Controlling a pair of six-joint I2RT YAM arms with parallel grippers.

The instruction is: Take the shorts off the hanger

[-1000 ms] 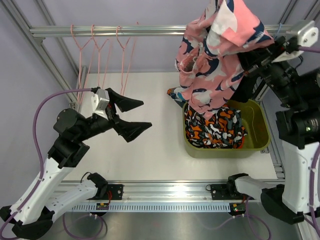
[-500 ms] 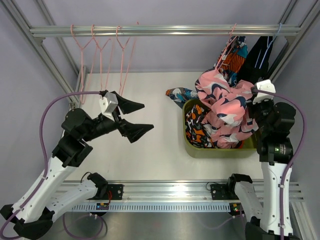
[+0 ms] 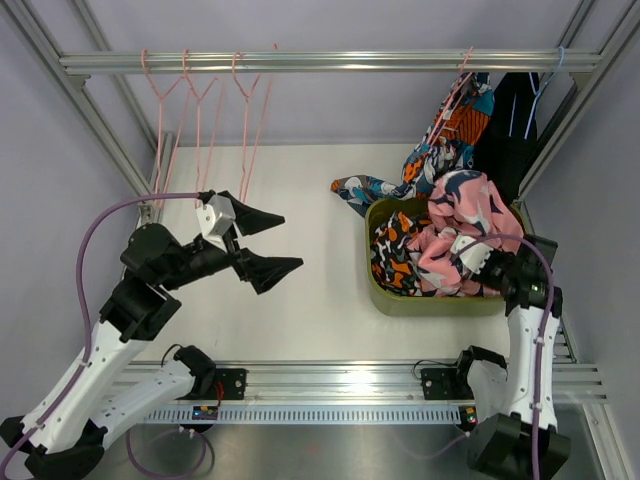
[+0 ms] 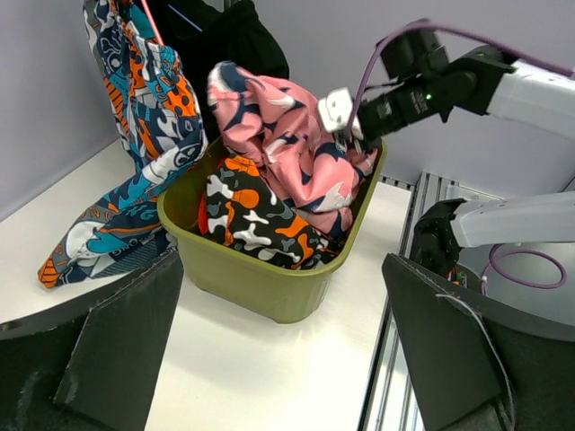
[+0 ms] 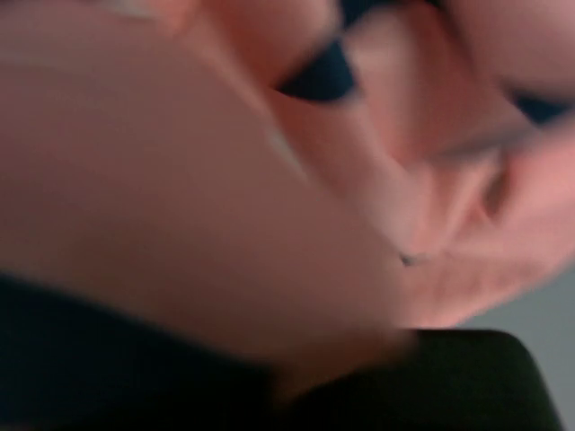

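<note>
table [image 3: 300,310]: white surface under both arms; its bare part looks as it did a second ago
rail [image 3: 320,62]: crosses the top view at 12 o'clock, with empty hangers [image 3: 200,95] at 11 o'clock and two loaded ones at 1 o'clock
right arm [image 3: 528,325]: a second ago stretched up toward the rail, now folded low at 4 o'clock
bin [image 3: 440,303]: olive green, at 4 o'clock on the table, unmoved
pink shorts [image 3: 462,222]: the main change; hoisted beside the rail a second ago, sinking half a second ago, now heaped in the bin with a fold standing above the rim; we judge this pair off its hanger and delivered
teal print shorts [image 3: 458,125]: on a hanger at 1 o'clock, the lower end trailing onto the table just beside the bin's 10 o'clock corner
black shorts [image 3: 515,115]: hung at the 3 o'clock side of the teal print shorts; we judge these two pairs to be the work left
camouflage shorts [image 3: 393,255]: in the bin, beneath and at the 9 o'clock side of the pink shorts
left gripper [image 3: 292,240]: at 9 o'clock, jaws spread wide, nothing between them, barely shifted
right gripper [image 4: 349,126]: sunk into the pink shorts at the bin's 3 o'clock side; its wrist view is filled with blurred pink cloth, and its jaws are still shut; we judge that letting go and drawing clear comes next
</note>
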